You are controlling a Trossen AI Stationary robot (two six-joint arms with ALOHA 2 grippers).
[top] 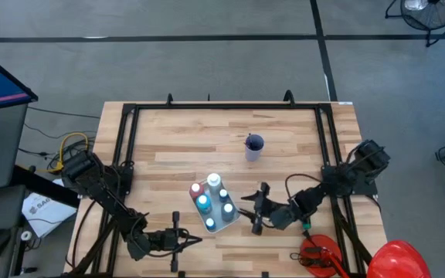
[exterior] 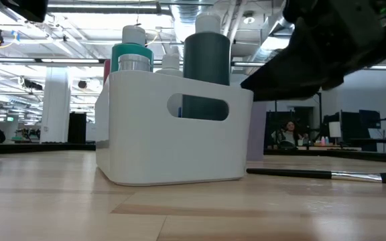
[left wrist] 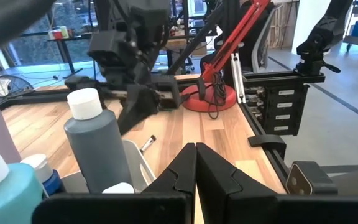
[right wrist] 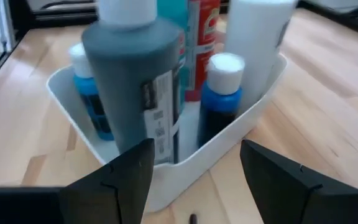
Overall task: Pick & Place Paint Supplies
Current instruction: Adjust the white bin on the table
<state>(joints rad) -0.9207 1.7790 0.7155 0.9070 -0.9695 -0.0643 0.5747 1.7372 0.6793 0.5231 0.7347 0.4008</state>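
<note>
The white caddy (top: 216,210) held upright capped paint bottles (top: 214,182) — red, white, teal, blue. Beside it, the right tool (top: 252,208) hung spread and empty over a brush (exterior: 320,175) — the left tool (top: 182,241) near it was pressed together.

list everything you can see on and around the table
caddy: one, white, near the table's front middle
bottles: several with white caps, grey, red, blue, teal, white, standing in the caddy
brush: one, dark handle, flat on the table beside the caddy
cup: one, purple, table centre, dark item inside
red rounded thing: one, off the front right corner
left gripper: shut, front edge, left of the caddy
right gripper: open, empty, just right of the caddy
</note>
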